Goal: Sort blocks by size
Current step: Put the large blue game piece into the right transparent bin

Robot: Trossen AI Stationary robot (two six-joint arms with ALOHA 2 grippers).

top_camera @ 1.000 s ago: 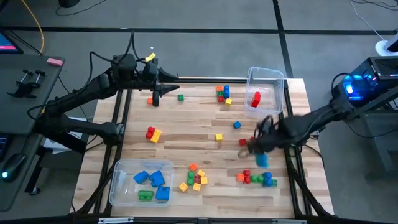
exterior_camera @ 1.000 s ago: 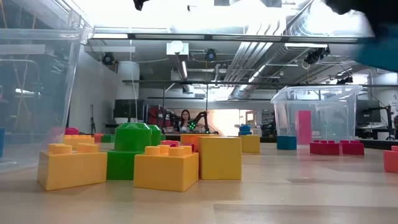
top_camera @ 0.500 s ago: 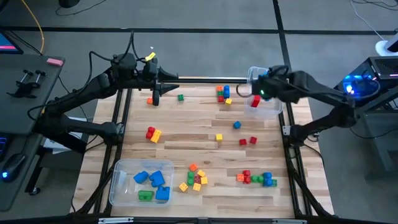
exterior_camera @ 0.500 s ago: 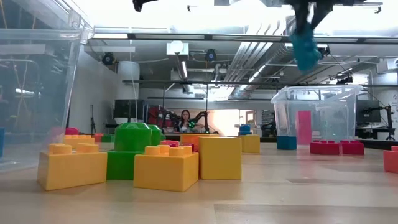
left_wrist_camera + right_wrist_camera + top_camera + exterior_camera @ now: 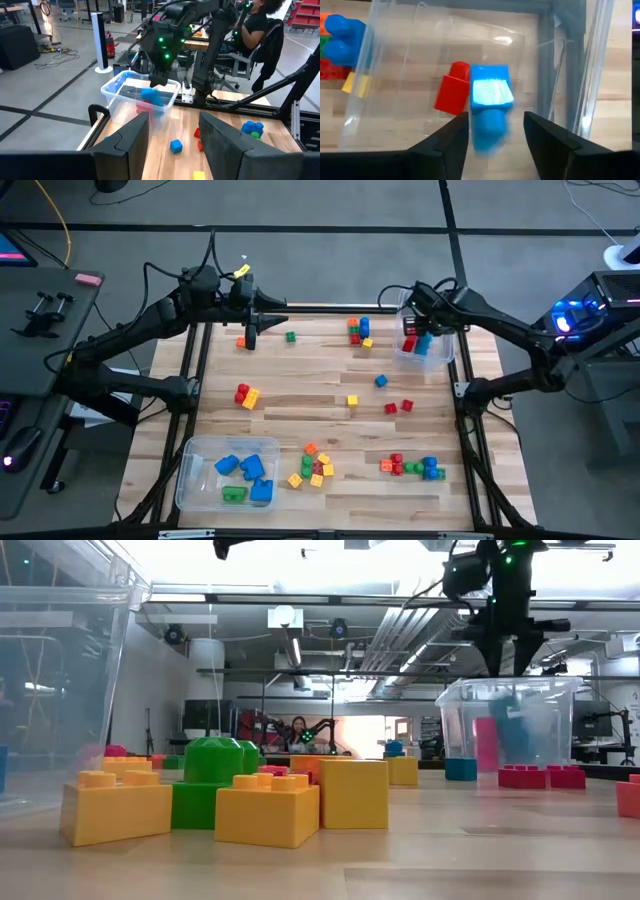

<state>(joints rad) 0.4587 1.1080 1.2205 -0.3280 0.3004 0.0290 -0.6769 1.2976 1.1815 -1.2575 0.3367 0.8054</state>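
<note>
a: what's different from a second ago?

b: the right gripper (image 5: 420, 320) was well above the near right of the table (image 5: 330, 420) with a blue brick in its jaws. now it hangs above the clear bin (image 5: 447, 305) at the far right corner, and the blue brick (image 5: 491, 92) is free of it, blurred, below the parted fingers (image 5: 445, 142) and dropping inside the bin beside a red brick (image 5: 453, 92)

a: so the jaws have let go?

b: yes, they stand apart with nothing between them. the low view shows the same: gripper above the bin's rim, a blue smear inside the walls

a: and the left gripper (image 5: 251, 337)?

b: it hasn't shifted, parked over the far left edge of the table. its fingers (image 5: 127, 137) sit part way open, holding nothing

a: what does that mean for the sort?

b: i'd say one more large brick is in the far bin. plenty of blocks remain loose on the wood: the cluster (image 5: 412, 467) at the near right, the pile (image 5: 312, 465) near the middle front, others further back. the near left bin (image 5: 190, 470) holds blue and green pieces
</note>
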